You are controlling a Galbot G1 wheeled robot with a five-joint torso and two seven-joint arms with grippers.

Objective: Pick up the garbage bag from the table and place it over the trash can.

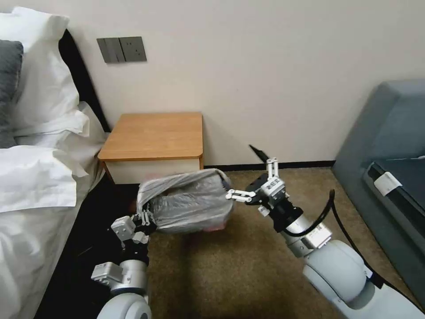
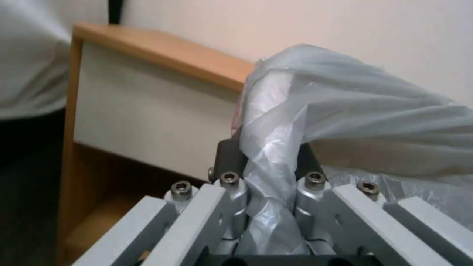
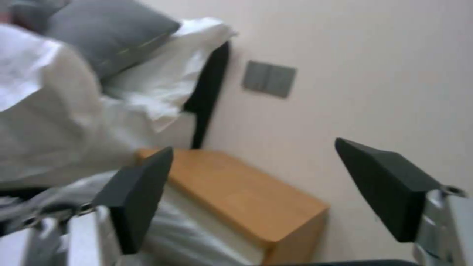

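Garbage bag [image 1: 188,201] stretched over trash can, on carpet in front of table [image 1: 152,135]; pink-red rim peeks at bag's lower edge. Head view: left gripper [image 1: 148,218] pinches bag's left side; right gripper [image 1: 254,170] just beside bag's right end, fingers spread apart, holding nothing. No readable writing anywhere.

Left wrist view: left gripper [image 2: 268,162] clamped on bunched grey plastic of garbage bag [image 2: 345,107]; table [image 2: 162,55] behind.

Right wrist view: right gripper [image 3: 256,192] pads wide apart, table [image 3: 236,192] between them, grey wall switch plate [image 3: 268,78] beyond.

The table [image 1: 152,135] (orange-brown top, bare) stands on brown carpet [image 1: 239,274] against the wall.
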